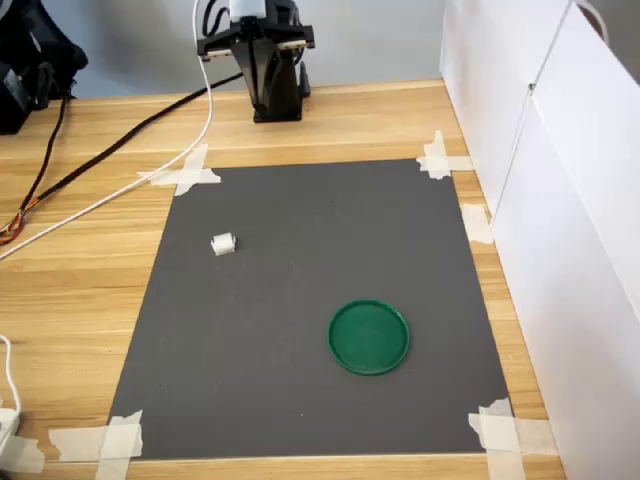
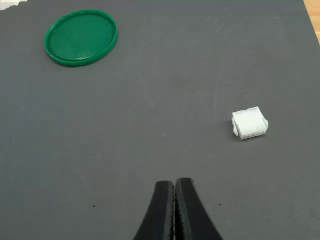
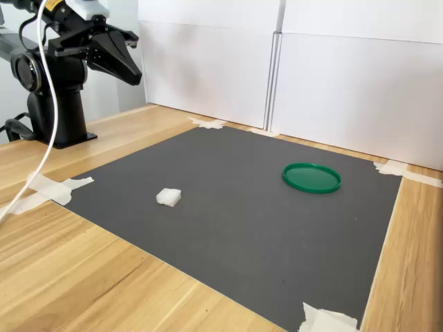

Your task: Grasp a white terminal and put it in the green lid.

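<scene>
Gripper (image 2: pixel 175 210): in the wrist view its two black fingers (image 2: pixel 160 212) are pressing together along their length, with no gap showing and nothing between them. In the second exterior view the gripper (image 3: pixel 135 77) is hanging in the air near the arm's black base (image 3: pixel 61 114), well above the wooden table (image 3: pixel 90 277) and well apart from both task items.

White terminal (image 1: pixel 223 243): it is lying on the dark grey mat (image 1: pixel 300 400), towards the first exterior view's left, free of any contact with the arm. The second exterior view is showing it (image 3: pixel 168 197) near the mat's (image 3: pixel 242 228) near-left edge. In the wrist view the terminal (image 2: pixel 249 123) is sitting on bare mat (image 2: pixel 150 125), ridged face visible, apart from the fingertips.

Green lid (image 1: pixel 369 336): it is resting flat on the mat, rim up, nothing inside it. It is lying well apart from the terminal in all three views (image 2: pixel 81 37) (image 3: pixel 311 178).

Surroundings: white tape pieces (image 1: pixel 185 172) are holding the mat's corners to the table. White panels (image 1: pixel 560 180) are standing along the first exterior view's right side. A white cable (image 1: pixel 150 170) and a dark cable (image 1: pixel 100 150) are trailing across the table (image 1: pixel 80 290) from the arm's base (image 1: pixel 272 90)
</scene>
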